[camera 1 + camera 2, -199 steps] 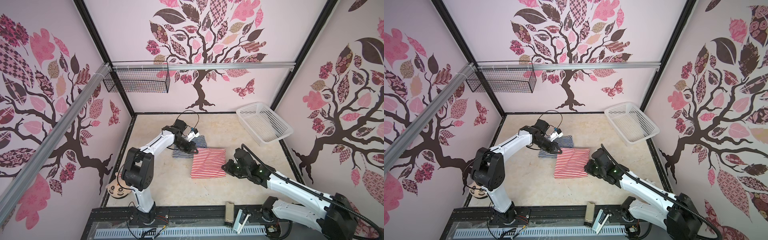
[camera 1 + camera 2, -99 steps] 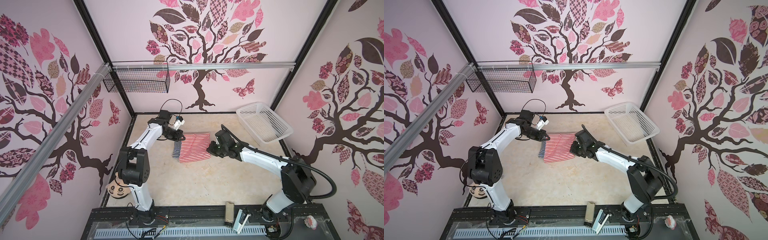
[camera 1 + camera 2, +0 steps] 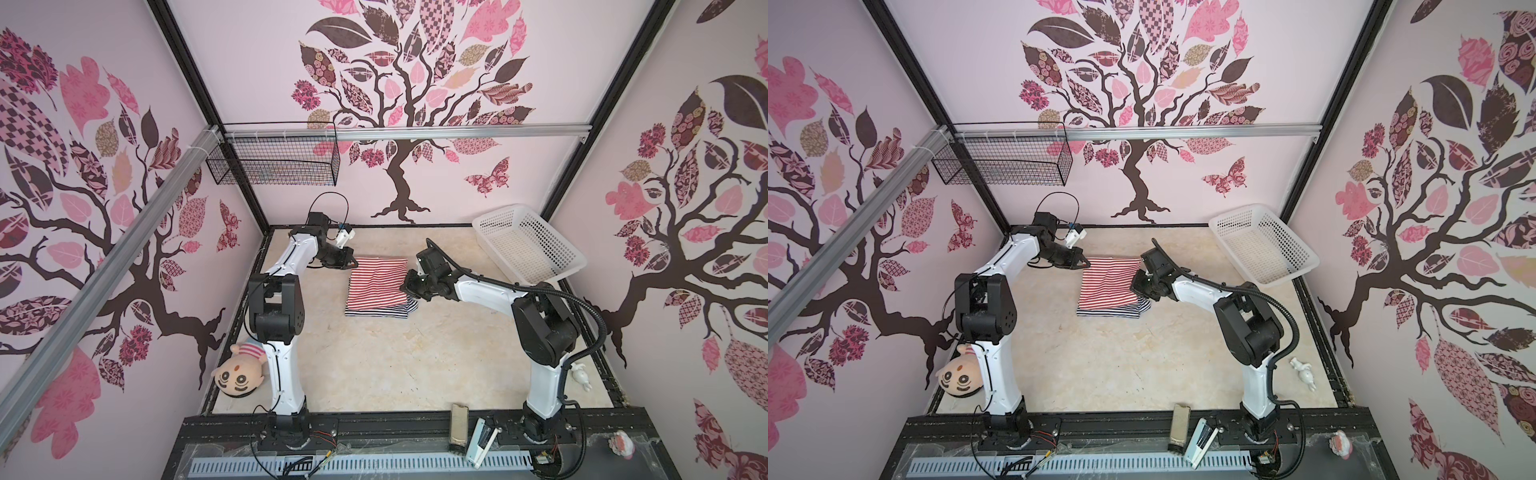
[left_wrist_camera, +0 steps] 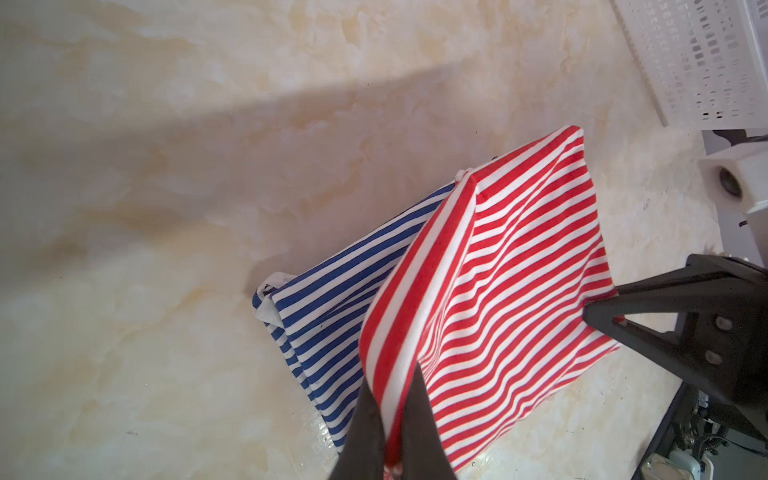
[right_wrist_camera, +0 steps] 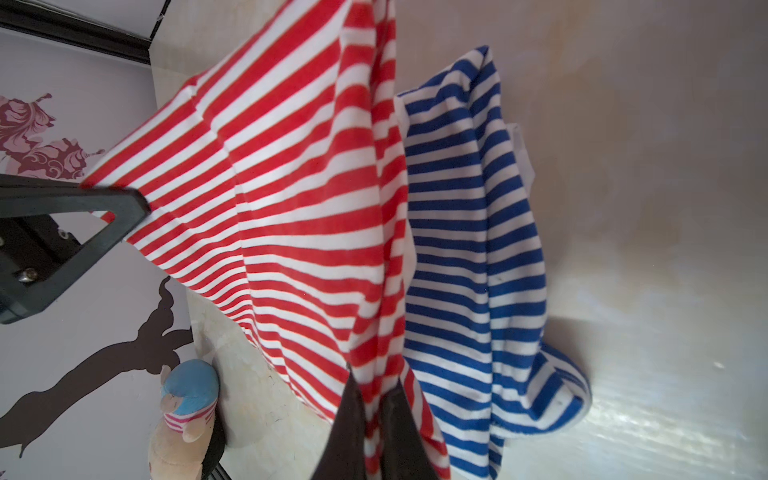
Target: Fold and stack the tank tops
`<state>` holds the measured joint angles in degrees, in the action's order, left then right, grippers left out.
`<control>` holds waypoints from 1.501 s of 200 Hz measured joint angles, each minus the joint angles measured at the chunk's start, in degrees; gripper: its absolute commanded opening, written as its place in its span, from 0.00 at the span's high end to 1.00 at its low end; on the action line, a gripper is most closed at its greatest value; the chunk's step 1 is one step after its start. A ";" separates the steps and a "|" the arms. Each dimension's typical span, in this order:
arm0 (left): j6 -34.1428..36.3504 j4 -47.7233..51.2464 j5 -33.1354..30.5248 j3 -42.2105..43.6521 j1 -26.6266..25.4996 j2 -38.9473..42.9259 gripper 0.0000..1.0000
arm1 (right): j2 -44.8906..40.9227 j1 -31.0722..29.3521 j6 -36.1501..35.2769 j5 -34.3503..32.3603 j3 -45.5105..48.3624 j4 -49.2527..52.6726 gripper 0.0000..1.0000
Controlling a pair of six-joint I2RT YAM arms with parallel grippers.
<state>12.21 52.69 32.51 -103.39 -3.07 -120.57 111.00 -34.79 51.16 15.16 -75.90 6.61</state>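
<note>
The left fingers (image 4: 417,403) are pinched tight on a corner of the red striped tank top (image 4: 511,291). The right fingers (image 5: 349,415) are pinched tight on the other side of it. The red striped tank top is stretched between them and droops over the blue striped tank top (image 3: 374,311). The blue striped tank top lies folded on the surface (image 3: 374,365), toward the back wall. In both top views only its near edge and one corner peek out from under the red one. A white basket (image 3: 540,249) sits in the back right corner, well apart. A doll (image 3: 239,374) lies by the bottom of the left arm.
</note>
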 measured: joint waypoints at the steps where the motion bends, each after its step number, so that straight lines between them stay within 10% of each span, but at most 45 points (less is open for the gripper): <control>1: 0.02 0.02 -0.02 0.00 0.00 0.00 1.00 | 0.02 0.00 0.00 0.02 0.00 0.00 1.00; 87: 1.86 0.33 -1.25 -0.26 0.57 -2.19 0.89 | 2.34 1.05 0.02 1.44 0.48 -0.81 1.00; 128: 3.17 1.36 -3.89 -1.49 0.57 -6.80 0.61 | 4.63 1.25 -0.33 1.75 0.44 -0.46 0.74; 193: 3.08 -4.92 -13.07 6.58 0.57 0.96 0.56 | 3.85 1.60 -3.61 0.00 -0.46 3.74 0.61; 248: 2.89 -10.60 -14.08 16.00 -2.38 16.17 0.57 | -1.25 -0.15 -4.61 -1.60 -3.04 6.05 0.88; 300: 2.86 -14.51 -13.20 16.79 -6.56 10.16 0.59 | 0.42 -2.69 -3.37 0.22 -5.70 3.85 1.00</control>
<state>15.07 38.17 19.31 -86.61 -9.63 -110.41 111.42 -37.47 47.79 15.38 -81.60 10.46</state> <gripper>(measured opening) 0.412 0.050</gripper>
